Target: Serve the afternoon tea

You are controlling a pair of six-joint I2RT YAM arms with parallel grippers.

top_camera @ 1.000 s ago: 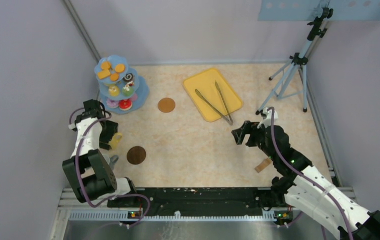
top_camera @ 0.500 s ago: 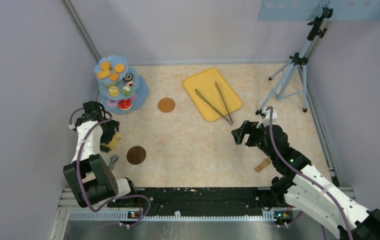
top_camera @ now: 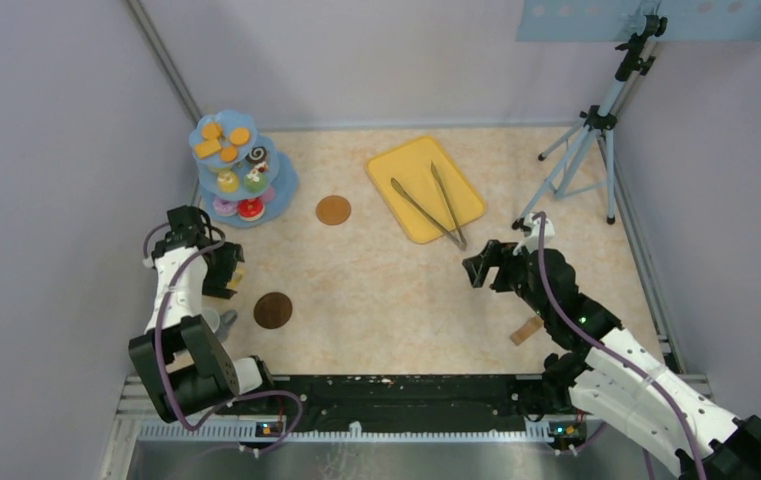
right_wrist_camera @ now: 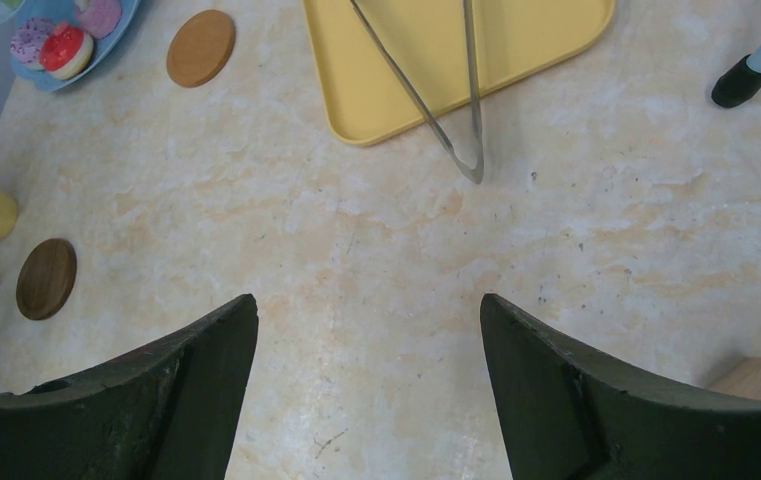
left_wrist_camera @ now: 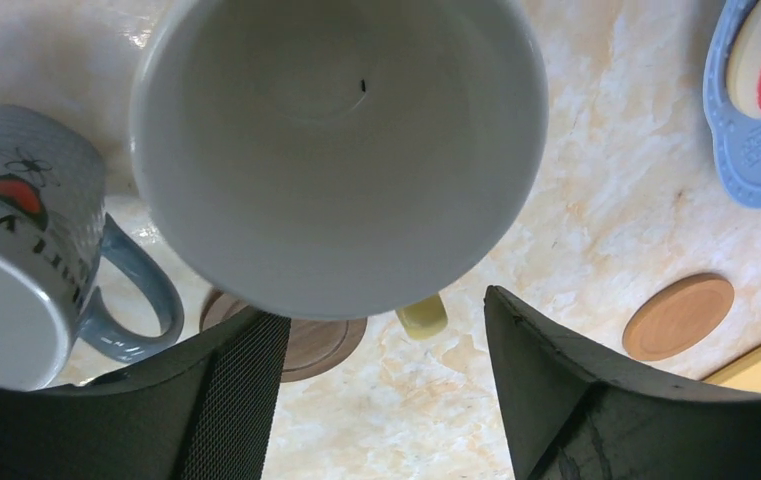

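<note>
The yellow mug (top_camera: 237, 272) stands at the left edge, and its white inside (left_wrist_camera: 336, 140) fills the left wrist view. My left gripper (top_camera: 224, 277) is open right over it, fingertips (left_wrist_camera: 246, 370) at its rim and handle, closed on nothing. The grey-white mug (top_camera: 218, 320) lies beside it (left_wrist_camera: 16, 250). A dark brown coaster (top_camera: 273, 310) lies just to the right, a light coaster (top_camera: 333, 210) farther back. Toy doughnuts, cakes and orange biscuits sit on a blue tiered stand (top_camera: 281, 185). My right gripper (top_camera: 476, 270) hangs open and empty over bare table (right_wrist_camera: 368, 305).
A yellow tray (top_camera: 411, 165) with metal tongs (top_camera: 431, 205) sits at the back centre. A tripod (top_camera: 586, 140) stands at the back right. A wooden block (top_camera: 527, 330) lies by the right arm. Walls close in on the left and right.
My left gripper has shifted slightly to the front and to the right at the yellow mug. The right arm has not moved.
</note>
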